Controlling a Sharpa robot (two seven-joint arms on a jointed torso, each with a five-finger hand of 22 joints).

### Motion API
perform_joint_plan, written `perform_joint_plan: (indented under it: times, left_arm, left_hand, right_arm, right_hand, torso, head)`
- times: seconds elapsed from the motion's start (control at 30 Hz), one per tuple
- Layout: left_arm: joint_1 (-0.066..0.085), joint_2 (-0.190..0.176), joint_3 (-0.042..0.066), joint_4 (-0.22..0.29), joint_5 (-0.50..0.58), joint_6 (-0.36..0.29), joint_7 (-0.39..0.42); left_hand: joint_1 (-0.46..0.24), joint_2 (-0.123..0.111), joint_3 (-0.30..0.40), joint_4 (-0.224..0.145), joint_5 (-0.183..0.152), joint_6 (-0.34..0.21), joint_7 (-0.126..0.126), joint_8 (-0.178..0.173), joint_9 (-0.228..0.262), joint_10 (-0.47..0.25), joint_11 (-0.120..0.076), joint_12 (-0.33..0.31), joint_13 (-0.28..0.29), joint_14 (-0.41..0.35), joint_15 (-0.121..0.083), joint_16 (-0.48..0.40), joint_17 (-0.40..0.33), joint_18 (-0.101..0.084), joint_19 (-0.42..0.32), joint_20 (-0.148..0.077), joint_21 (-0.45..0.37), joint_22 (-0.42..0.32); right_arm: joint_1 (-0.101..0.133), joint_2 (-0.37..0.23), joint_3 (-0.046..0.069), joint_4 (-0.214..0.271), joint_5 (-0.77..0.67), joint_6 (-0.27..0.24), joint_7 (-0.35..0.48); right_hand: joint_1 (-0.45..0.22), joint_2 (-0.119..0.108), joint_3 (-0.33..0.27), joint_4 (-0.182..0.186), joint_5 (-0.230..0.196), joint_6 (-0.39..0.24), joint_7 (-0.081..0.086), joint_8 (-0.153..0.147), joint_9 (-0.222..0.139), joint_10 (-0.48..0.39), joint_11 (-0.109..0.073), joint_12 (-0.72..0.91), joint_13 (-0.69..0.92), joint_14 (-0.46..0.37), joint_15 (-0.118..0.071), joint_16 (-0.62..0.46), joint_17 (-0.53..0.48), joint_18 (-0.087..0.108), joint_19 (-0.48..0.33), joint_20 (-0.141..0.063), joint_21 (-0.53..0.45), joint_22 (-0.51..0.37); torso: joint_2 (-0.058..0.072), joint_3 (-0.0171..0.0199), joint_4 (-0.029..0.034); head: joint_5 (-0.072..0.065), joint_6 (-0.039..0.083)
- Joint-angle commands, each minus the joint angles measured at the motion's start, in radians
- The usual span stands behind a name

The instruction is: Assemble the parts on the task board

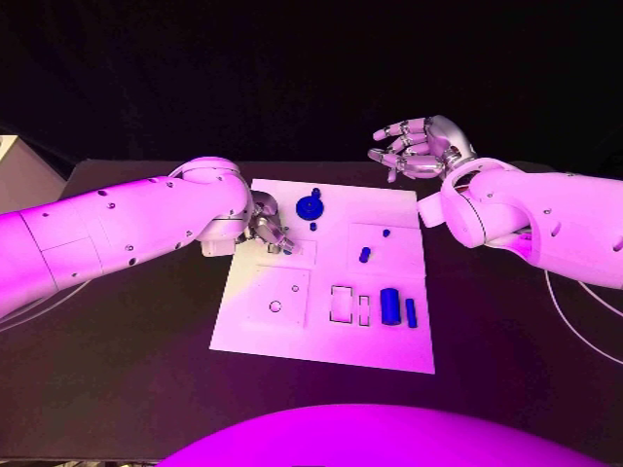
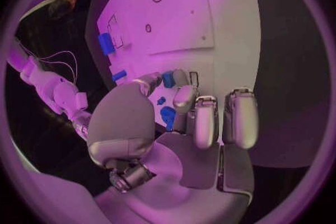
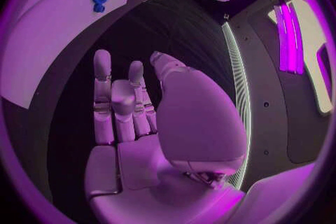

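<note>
The task board is seen lying flat in the middle of the black table. A round blue gear is found on the board's far part, just beyond and beside the left hand. A small blue peg and a smaller blue stud lie toward the board's middle, further out from that hand. A blue cylinder and a slim blue bar are placed side by side near the board's nearer edge, next to outlined rectangular recesses.

The left hand is held low over the board's left edge, fingers curled downward. In the left wrist view a small blue part is seen at the fingertips; whether it is actually gripped cannot be told.

The right hand is raised beyond the board's far right corner, well apart from every part, its fingers loosely bent and separated, nothing being held.
</note>
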Motion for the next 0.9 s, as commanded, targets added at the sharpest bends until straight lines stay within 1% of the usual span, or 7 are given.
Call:
perform_joint_plan:
  times: [0.03,0.17,0.4,0.67,0.83,0.87,0.9]
  left_arm:
    - [-0.002,-0.005,0.003,0.011,-0.003,-0.016,0.0]
    - [-0.002,-0.011,0.008,0.02,0.003,-0.039,0.008]
    - [-0.002,-0.021,0.025,0.035,0.037,-0.076,0.024]
    - [-0.001,-0.034,0.042,0.042,0.067,-0.095,0.033]
    - [0.004,-0.052,0.064,0.041,0.1,-0.092,0.041]
    - [0.007,-0.056,0.067,0.038,0.11,-0.09,0.044]
    - [0.011,-0.058,0.07,0.034,0.122,-0.088,0.047]
  left_hand:
    - [0.009,0.0,-0.007,0.002,-0.005,0.001,0.006,0.002,-0.001,-0.002,0.003,-0.003,0.0,0.098,-0.003,0.002,0.243,-0.009,0.004,0.003,-0.006,0.033]
    - [0.01,-0.001,-0.011,0.007,-0.007,0.001,0.006,0.002,0.0,-0.004,0.004,-0.005,-0.004,0.097,-0.003,0.001,0.241,-0.009,0.004,0.003,-0.006,0.033]
    - [0.01,-0.005,-0.024,0.017,-0.013,-0.003,0.008,0.0,0.0,-0.01,0.005,-0.012,-0.014,0.096,-0.002,-0.003,0.235,-0.007,-0.001,0.003,-0.009,0.026]
    - [0.013,-0.007,-0.037,0.019,-0.023,-0.008,0.01,-0.002,0.001,-0.02,0.007,-0.022,-0.029,0.094,0.0,-0.006,0.228,-0.004,-0.009,0.005,-0.015,0.013]
    - [0.071,-0.001,-0.052,0.015,-0.01,-0.042,0.023,-0.021,-0.002,-0.074,0.019,-0.072,-0.106,0.088,0.009,-0.015,0.211,0.003,-0.033,0.012,-0.034,-0.023]
    - [0.085,-0.001,-0.053,0.017,-0.009,-0.053,0.029,-0.03,-0.006,-0.091,0.023,-0.088,-0.13,0.087,0.012,-0.018,0.206,0.006,-0.04,0.015,-0.04,-0.034]
    - [0.109,0.002,-0.054,0.018,-0.006,-0.076,0.041,-0.051,-0.018,-0.13,0.033,-0.124,-0.185,0.081,0.021,-0.027,0.19,0.01,-0.054,0.022,-0.052,-0.055]
  right_arm:
    - [-0.001,0.0,0.0,0.001,-0.008,0.01,0.011]
    - [-0.002,0.001,0.0,0.0,-0.008,0.01,0.012]
    - [-0.003,0.001,0.0,-0.002,-0.008,0.009,0.012]
    - [-0.003,0.002,0.0,-0.003,-0.008,0.01,0.012]
    - [-0.004,0.002,0.0,-0.004,-0.008,0.01,0.012]
    - [-0.004,0.002,0.0,-0.005,-0.008,0.01,0.012]
    - [-0.004,0.002,0.0,-0.005,-0.008,0.01,0.012]
  right_hand:
    - [-0.006,-0.001,-0.004,0.001,0.005,-0.007,0.002,0.004,0.001,0.004,-0.004,-0.007,-0.002,-0.005,-0.001,-0.004,-0.001,0.02,0.007,0.001,-0.005,-0.001]
    - [-0.007,0.0,-0.005,0.002,0.004,-0.007,0.002,0.004,0.001,0.003,-0.004,-0.007,-0.003,-0.005,-0.001,-0.005,-0.002,0.02,0.007,0.001,-0.006,-0.002]
    - [-0.008,0.0,-0.006,0.002,0.004,-0.008,0.002,0.004,0.001,0.003,-0.004,-0.009,-0.006,-0.006,-0.001,-0.007,-0.004,0.02,0.008,0.001,-0.007,-0.003]
    - [-0.009,0.001,-0.006,0.003,0.004,-0.008,0.002,0.005,0.001,0.002,-0.004,-0.01,-0.008,-0.007,-0.001,-0.01,-0.007,0.02,0.008,0.001,-0.008,-0.004]
    - [-0.009,0.001,-0.007,0.003,0.004,-0.008,0.002,0.005,0.001,0.002,-0.004,-0.01,-0.009,-0.008,-0.001,-0.012,-0.01,0.02,0.008,0.001,-0.008,-0.004]
    - [-0.009,0.001,-0.007,0.003,0.004,-0.008,0.002,0.005,0.001,0.002,-0.004,-0.01,-0.009,-0.008,-0.001,-0.012,-0.01,0.02,0.008,0.001,-0.008,-0.004]
    - [-0.009,0.001,-0.007,0.003,0.004,-0.008,0.002,0.005,0.001,0.002,-0.004,-0.01,-0.009,-0.008,-0.001,-0.012,-0.01,0.02,0.008,0.001,-0.008,-0.004]
  torso:
    - [0.001,-0.0006,0.0002]
    - [0.001,-0.0008,-0.0003]
    - [0.001,0.0,-0.0001]
    - [0.001,0.0006,-0.0005]
    - [0.001,0.0009,-0.0006]
    - [0.0,0.0009,-0.0006]
    - [0.0,0.0009,-0.0006]
  head:
    - [0.001,0.002]
    - [0.002,0.003]
    - [0.003,0.006]
    - [0.002,0.009]
    - [0.001,0.014]
    - [0.001,0.014]
    - [0.001,0.014]
